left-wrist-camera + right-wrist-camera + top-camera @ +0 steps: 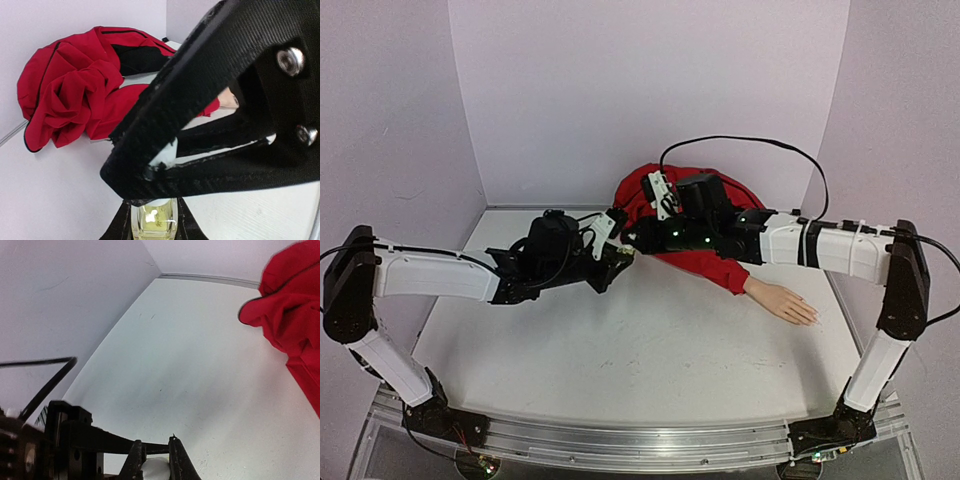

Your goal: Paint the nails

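We have both arms folded in toward the middle of the white table (620,370). The elbows are out wide and the forearms are nearly level, pointing at each other. The two grippers meet just in front of the crumpled red jacket (655,185).

Our left gripper (153,219) is clamped on the small clear yellowish bottle (152,226), one finger on each side. Our right gripper (155,457) comes in from the opposite side, its jaws closed on the white rounded cap (155,471) at the top of that bottle.

The pale, skin-coloured mannequin hand (782,300) lies flat on the table, sticking out of the jacket's red sleeve (715,265). It is near our right forearm and well apart from both grippers. Its tiny nails (810,318) are at the fingertips, toward the table's right edge, and we cannot make them out singly.
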Robot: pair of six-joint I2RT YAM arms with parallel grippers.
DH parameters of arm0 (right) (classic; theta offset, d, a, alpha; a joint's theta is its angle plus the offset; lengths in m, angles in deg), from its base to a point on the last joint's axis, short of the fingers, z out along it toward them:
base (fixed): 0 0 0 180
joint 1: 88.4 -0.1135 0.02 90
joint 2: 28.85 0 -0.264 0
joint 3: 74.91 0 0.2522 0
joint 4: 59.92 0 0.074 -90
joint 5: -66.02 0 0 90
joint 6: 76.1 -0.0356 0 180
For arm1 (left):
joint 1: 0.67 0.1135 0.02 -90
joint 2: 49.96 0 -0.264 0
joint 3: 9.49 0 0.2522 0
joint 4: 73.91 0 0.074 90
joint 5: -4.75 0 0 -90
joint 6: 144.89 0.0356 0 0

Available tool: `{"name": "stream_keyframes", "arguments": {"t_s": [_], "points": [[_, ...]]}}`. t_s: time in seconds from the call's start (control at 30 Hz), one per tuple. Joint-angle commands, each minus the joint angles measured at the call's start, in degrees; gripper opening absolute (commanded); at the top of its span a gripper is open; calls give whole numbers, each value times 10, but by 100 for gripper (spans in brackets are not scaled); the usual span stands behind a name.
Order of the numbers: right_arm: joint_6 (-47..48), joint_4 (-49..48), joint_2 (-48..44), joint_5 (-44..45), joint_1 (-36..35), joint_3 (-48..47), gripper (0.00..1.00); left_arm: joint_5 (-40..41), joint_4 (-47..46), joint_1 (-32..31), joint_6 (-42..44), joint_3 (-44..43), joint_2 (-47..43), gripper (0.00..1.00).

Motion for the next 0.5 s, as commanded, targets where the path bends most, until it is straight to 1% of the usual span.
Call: {"name": "stream_keyframes", "arguments": {"t_s": [0.0,0.03,0.07,0.1,0.13,0.17,0.2,0.27,0.37,0.43,0.47], "points": [[173,-85,-49,-236,17,41,0,-230,-39,4,-12,11,-75,0],[209,-105,-57,-375,31,60,0,-298,-39,14,-33,16,-84,0],[225,-109,-59,-488,40,64,0,-384,-39,27,-54,14,-89,0],[222,-108,-56,-563,44,53,0,-461,-39,38,-71,9,-91,0],[212,-99,-52,-603,45,39,0,-531,-39,48,-91,1,-92,0],[208,-88,-52,-625,46,32,0,-577,-39,56,-107,-6,-93,0],[206,-80,-57,-628,46,33,0,-604,-39,58,-118,-8,-97,0],[207,-77,-74,-603,46,47,0,-602,-39,59,-119,-1,-112,0],[200,-76,-84,-567,46,55,0,-540,-39,58,-102,18,-128,0],[190,-75,-92,-523,46,55,0,-464,-39,57,-99,28,-134,0],[184,-74,-97,-492,46,55,4,-413,-39,56,-98,33,-138,0]]}}
